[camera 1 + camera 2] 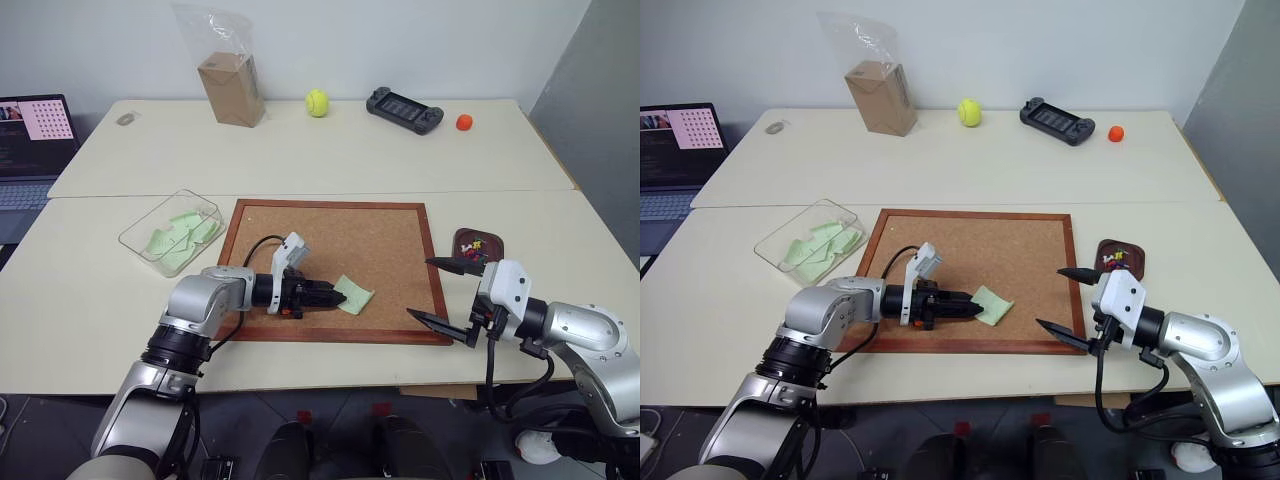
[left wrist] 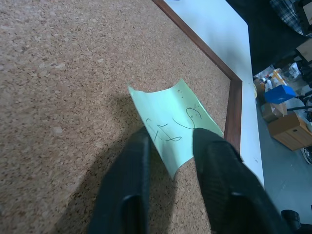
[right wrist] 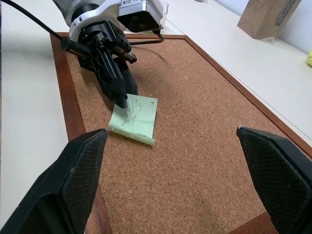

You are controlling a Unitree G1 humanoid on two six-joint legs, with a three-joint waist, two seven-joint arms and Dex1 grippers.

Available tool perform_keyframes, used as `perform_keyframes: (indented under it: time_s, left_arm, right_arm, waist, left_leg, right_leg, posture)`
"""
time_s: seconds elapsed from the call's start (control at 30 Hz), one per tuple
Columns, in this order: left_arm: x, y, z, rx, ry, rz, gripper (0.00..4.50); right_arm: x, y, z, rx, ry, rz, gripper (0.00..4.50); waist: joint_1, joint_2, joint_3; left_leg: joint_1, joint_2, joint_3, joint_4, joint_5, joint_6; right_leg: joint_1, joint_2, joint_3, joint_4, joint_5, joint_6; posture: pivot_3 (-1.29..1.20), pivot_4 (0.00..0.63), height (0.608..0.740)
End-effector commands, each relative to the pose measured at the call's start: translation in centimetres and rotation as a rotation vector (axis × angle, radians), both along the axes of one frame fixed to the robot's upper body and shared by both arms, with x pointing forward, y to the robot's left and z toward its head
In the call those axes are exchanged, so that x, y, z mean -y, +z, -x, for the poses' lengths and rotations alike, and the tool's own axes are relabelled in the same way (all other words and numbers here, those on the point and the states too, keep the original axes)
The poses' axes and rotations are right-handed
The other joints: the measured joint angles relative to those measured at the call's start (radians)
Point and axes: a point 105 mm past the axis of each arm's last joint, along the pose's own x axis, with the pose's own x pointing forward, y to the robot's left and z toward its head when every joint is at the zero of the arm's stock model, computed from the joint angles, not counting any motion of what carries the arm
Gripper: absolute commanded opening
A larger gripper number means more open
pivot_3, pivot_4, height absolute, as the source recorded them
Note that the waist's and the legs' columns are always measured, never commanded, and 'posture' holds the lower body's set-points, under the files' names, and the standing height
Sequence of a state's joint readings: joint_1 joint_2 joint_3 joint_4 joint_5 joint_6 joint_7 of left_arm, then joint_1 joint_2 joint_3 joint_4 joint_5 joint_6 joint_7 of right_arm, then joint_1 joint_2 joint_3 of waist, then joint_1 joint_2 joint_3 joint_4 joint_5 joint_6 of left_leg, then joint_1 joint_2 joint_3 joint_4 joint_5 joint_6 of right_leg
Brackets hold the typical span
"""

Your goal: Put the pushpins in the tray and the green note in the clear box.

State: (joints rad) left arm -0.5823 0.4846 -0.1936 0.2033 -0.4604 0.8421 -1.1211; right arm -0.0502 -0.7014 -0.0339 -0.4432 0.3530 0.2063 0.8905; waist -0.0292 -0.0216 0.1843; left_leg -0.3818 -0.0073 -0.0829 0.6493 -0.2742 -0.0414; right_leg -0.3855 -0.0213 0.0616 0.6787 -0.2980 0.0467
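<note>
The green note [image 1: 355,294] lies curled on the corkboard [image 1: 385,240] near its front edge, with handwriting on it [image 2: 175,122]. My left gripper [image 1: 338,297] reaches it from the left, low over the board. Its fingers [image 2: 209,156] stand a narrow gap apart, straddling the note's near corner and touching it. My right gripper [image 1: 420,288] hangs wide open over the board's front right corner, holding nothing. The dark tray [image 1: 460,238] sits just right of the board with coloured pushpins [image 1: 476,250] in it. The clear box [image 1: 140,240] stands left of the board and holds several green notes.
A cardboard box in a clear bag [image 1: 232,85], a yellow-green ball [image 1: 317,102], a black game controller [image 1: 404,108] and a small orange ball [image 1: 464,122] lie along the far table. A laptop [image 1: 35,140] sits at the far left.
</note>
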Motion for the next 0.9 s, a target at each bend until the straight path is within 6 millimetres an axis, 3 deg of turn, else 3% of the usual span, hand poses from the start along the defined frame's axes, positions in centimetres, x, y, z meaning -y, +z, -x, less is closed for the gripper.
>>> perform_keyframes:
  time_s: [0.03,0.1,0.23,0.33,0.43,0.7,0.9]
  left_arm:
    - [0.5,0.0,0.2,0.017,-0.019,0.005,0.33]
    - [0.6,0.0,0.3,0.017,-0.016,0.01,0.03]
    - [0.6,0.4,0.1,0.026,0.0,0.025,0.03]
    - [0.2,1.7,-0.4,0.058,0.045,0.065,0.03]
    - [-1.1,4.2,-0.9,0.091,0.144,0.146,0.03]
    - [-8.5,9.6,1.4,0.226,0.474,0.194,0.03]
    - [-17.0,12.9,3.4,0.463,0.942,0.101,0.03]
  right_arm:
    - [-0.3,1.0,0.2,0.041,0.009,-0.008,4.5]
    - [-0.3,1.0,0.1,0.04,0.008,-0.009,4.5]
    - [-0.5,1.1,0.1,0.041,0.013,-0.01,4.5]
    - [-0.9,1.3,0.1,0.043,0.03,-0.022,4.5]
    - [-1.7,2.1,0.2,0.045,0.064,-0.06,4.5]
    - [-5.5,5.2,-0.1,0.017,0.223,-0.22,4.5]
    - [-9.4,6.8,-1.2,0.046,0.351,-0.286,4.5]
  waist:
    - [0.0,0.0,0.0]
    - [0.0,0.0,0.0]
    - [0.0,0.0,0.0]
    - [-0.001,0.0,0.0]
    - [-0.002,0.0,0.0]
    - [-0.013,0.0,0.0]
    - [-0.004,-0.001,0.0]
  left_leg:
    - [0.0,0.0,0.0,0.0,0.0,0.0]
    - [0.0,0.0,0.0,0.0,0.0,0.0]
    - [0.0,0.0,0.0,0.0,0.0,0.0]
    - [0.0,0.0,0.0,0.001,0.0,0.0]
    - [0.0,0.001,0.0,0.001,0.0,0.0]
    - [0.0,0.003,-0.002,0.001,0.0,0.0]
    - [0.0,0.004,-0.002,0.002,0.001,-0.002]
  right_leg:
    - [0.0,0.0,0.0,0.0,0.0,0.0]
    - [0.0,0.0,0.0,0.0,0.0,0.0]
    - [0.0,0.0,0.0,0.001,0.0,0.0]
    - [0.0,0.0,0.0,0.001,0.0,0.0]
    - [0.0,0.0,0.0,0.001,0.0,0.0]
    - [-0.001,-0.001,0.0,0.002,0.0,0.0]
    - [-0.002,-0.001,0.0,0.002,0.001,-0.001]
  posture:
    - [0.0,0.15,0.74]
    - [0.0,0.15,0.74]
    - [0.0,0.15,0.74]
    - [0.0,0.15,0.74]
    - [0.0,0.15,0.74]
    - [0.0,0.15,0.74]
    - [0.0,0.15,0.74]
